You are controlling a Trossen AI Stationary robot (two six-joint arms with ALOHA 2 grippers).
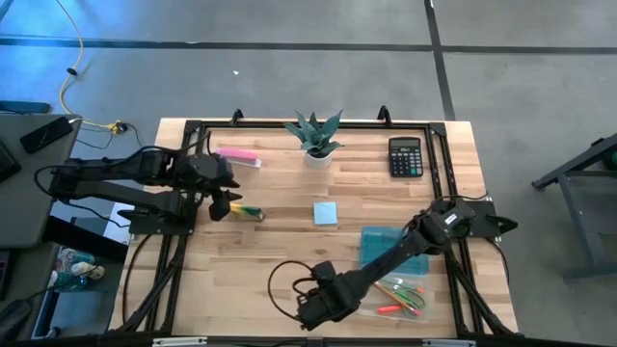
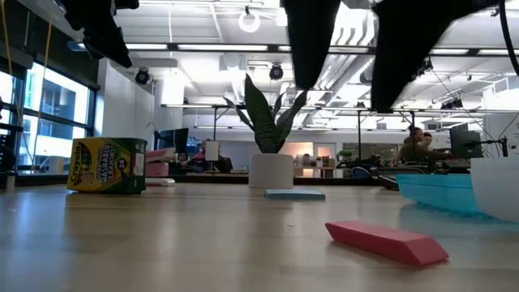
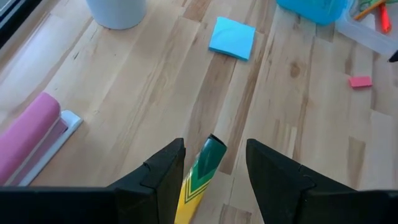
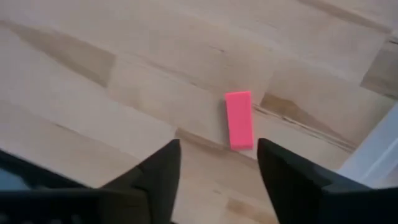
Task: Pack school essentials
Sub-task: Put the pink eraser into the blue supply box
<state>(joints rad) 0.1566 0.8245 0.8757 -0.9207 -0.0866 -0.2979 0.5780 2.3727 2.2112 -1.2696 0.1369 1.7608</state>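
Right wrist view: pink eraser [image 4: 239, 120] flat on surface at twelve o'clock of spread, empty right end effector [image 4: 217, 171]; likely light, stiff, slightly grippy, best pinched across narrow sides; left end effector [image 3: 214, 168] part open, high above the table.

Two dark, near-black jointed arms on black tube frames. Left hand [image 3: 211, 180] has wedge-shaped matte black fingers [image 3: 158, 180] with angular faceted edges. Right hand [image 4: 214, 174] looks the same, black tapered fingers [image 4: 286, 174]. Thin black cable loops by right arm [image 1: 405, 253].
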